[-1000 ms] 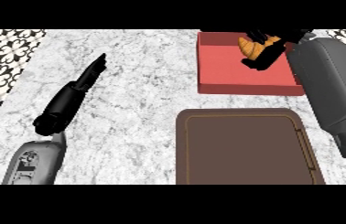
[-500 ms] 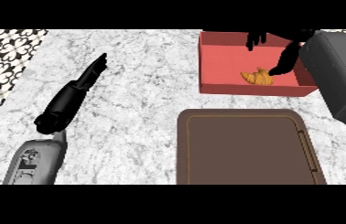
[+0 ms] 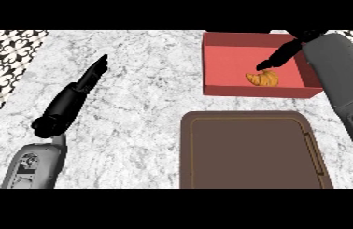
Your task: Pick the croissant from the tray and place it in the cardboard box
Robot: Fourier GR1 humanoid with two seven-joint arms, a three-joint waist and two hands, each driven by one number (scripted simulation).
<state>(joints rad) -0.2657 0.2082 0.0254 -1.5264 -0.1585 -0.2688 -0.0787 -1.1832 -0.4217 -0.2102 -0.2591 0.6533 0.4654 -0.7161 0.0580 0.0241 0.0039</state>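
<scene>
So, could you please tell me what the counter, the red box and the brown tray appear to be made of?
The counter looks like polished marble: white with grey veining. The red box has flat, matt, thin walls, which would fit cardboard, though painted plastic is possible. The brown tray is dull and smooth with a raised rim, perhaps plastic or wood; I can't tell which.

Our right hand (image 3: 281,56) no longer curls round the croissant (image 3: 263,78); its fingers are straight above it now. The croissant now lies on the floor of the red box (image 3: 221,64), lower than a second ago.
</scene>
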